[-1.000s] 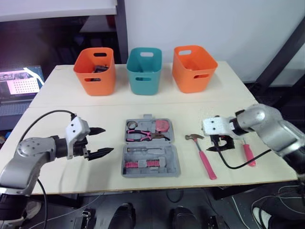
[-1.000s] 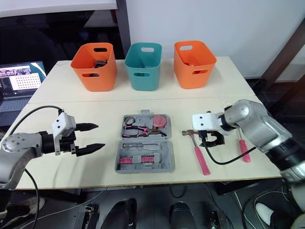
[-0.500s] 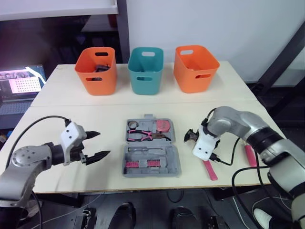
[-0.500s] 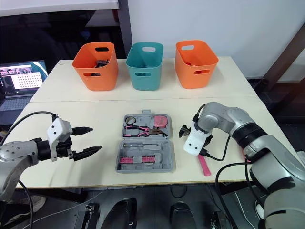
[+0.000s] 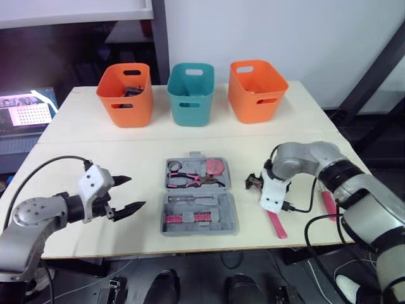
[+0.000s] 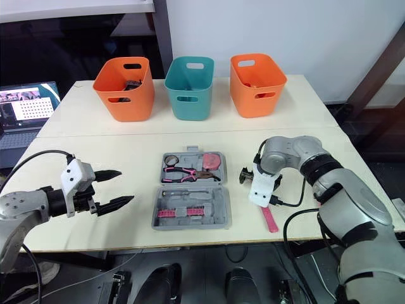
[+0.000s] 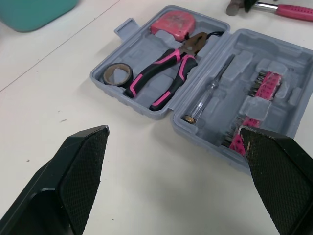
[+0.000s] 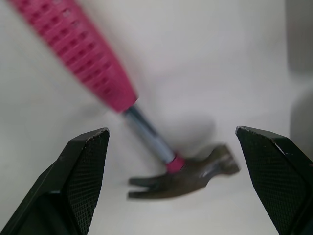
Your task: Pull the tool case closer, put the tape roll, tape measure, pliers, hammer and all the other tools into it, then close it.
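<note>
Grey plastic tool case [image 5: 199, 206] lies open on the pale bench [image 5: 95, 139], the pink-handled hammer [image 5: 276, 224] just right of it under the spread-apart right gripper [image 5: 255, 183], the left gripper [image 5: 134, 192], also spread apart, on its left.

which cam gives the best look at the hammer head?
Right wrist view: hammer head sits close-up between the open jaws, claw and face visible. Left wrist view clips it at an edge. Eye views: small, crowded by the right gripper.
</note>
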You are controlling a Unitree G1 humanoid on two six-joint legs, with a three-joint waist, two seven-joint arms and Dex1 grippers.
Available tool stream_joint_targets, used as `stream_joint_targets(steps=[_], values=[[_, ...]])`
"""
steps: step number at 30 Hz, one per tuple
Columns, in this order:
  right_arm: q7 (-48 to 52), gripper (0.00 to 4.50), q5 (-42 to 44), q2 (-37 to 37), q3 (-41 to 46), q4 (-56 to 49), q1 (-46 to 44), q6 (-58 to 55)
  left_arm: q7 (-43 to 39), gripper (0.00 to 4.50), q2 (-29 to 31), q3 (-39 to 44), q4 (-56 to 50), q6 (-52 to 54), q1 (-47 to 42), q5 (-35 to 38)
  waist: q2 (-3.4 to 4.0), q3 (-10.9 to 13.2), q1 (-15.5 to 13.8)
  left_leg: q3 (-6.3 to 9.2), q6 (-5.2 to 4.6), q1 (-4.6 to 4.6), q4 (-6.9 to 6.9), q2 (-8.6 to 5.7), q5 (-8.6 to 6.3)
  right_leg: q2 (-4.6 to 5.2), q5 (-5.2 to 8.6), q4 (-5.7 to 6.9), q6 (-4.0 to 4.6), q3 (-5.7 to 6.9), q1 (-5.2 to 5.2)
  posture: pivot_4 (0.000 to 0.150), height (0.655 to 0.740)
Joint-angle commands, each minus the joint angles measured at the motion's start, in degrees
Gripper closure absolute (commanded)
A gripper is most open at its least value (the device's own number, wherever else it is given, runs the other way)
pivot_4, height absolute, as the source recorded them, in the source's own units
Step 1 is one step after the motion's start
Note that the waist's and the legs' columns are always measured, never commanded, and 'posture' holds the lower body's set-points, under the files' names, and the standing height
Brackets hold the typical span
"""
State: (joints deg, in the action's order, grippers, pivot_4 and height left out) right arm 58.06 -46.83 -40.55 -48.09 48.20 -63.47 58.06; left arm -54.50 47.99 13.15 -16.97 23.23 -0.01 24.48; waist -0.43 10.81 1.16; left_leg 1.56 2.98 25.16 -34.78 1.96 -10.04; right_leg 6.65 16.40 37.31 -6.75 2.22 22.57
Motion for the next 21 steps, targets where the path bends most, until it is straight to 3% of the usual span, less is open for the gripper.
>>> stream_joint_targets(steps=[1,3,8,10,13,17,19,21], values=[[-3.78,0.68,-4.2,1.35,-1.18,4.84,-0.49,-2.13,0.02,0.0,0.18,0.75,0.05,-0.93,-1.34,0.2,-0.04,-0.02,-0.09,0.0,0.0,0.0,0.0,0.0,0.0,0.0,0.0,0.0,0.0,0.0,-0.01,0.15,0.74],[-5.46,1.47,-5.71,2.19,-1.66,7.33,-0.62,-3.15,-0.38,0.0,0.42,0.66,0.89,-1.39,-1.57,-0.2,-0.23,-0.13,0.02,0.0,0.01,-0.15,-0.01,0.0,0.0,0.0,0.0,-0.02,0.01,0.0,-0.2,0.15,0.74],[-6.03,3.94,-6.26,1.2,-1.35,7.9,-1.26,-1.29,-0.84,0.0,0.71,0.5,1.64,-1.46,-2.6,-0.23,-0.33,-0.16,0.63,-0.05,0.02,-0.82,0.06,0.0,-0.01,0.0,0.09,-0.09,0.29,-0.09,-0.79,0.15,0.74],[-4.27,4.48,-4.59,-0.25,-0.49,6.57,-0.87,0.49,-0.79,0.0,0.48,-0.06,1.84,-1.5,-3.28,-0.32,-0.29,-0.13,0.73,-0.05,0.02,-0.88,0.14,0.0,0.0,0.0,0.09,-0.06,0.28,-0.1,-0.82,0.15,0.74],[0.14,4.48,0.21,-2.99,1.11,2.81,0.34,3.06,-0.75,0.0,0.18,-0.62,2.26,-1.7,-3.87,-0.51,-0.25,-0.11,0.59,-0.07,0.02,-0.84,0.22,-0.01,0.0,0.01,-0.01,-0.07,0.06,-0.14,-0.76,0.15,0.74],[11.24,4.48,14.61,-9.71,4.9,-9.92,5.95,-0.58,-0.94,0.0,-0.19,-1.74,3.14,-2.38,-4.42,-0.85,-0.22,-0.07,-0.21,-0.18,0.02,-0.82,0.47,-0.01,0.01,0.02,-0.02,-0.06,0.05,-0.23,-0.55,0.15,0.74],[16.49,4.48,22.75,-13.72,8.57,-18.99,10.82,-9.21,-1.02,0.0,-0.33,-2.32,3.53,-2.65,-5.01,-0.9,-0.17,-0.04,-0.34,-0.22,0.02,-0.83,0.54,0.0,0.02,0.01,-0.02,-0.04,0.04,-0.27,-0.5,0.15,0.74],[21.8,4.48,31.29,-17.1,14.34,-30.0,17.5,-26.89,-1.0,0.0,-0.47,-2.66,3.82,-2.77,-5.51,-0.93,-0.16,-0.03,-0.43,-0.25,0.02,-0.82,0.54,0.01,0.02,0.01,-0.02,-0.03,0.04,-0.3,-0.5,0.15,0.74]])
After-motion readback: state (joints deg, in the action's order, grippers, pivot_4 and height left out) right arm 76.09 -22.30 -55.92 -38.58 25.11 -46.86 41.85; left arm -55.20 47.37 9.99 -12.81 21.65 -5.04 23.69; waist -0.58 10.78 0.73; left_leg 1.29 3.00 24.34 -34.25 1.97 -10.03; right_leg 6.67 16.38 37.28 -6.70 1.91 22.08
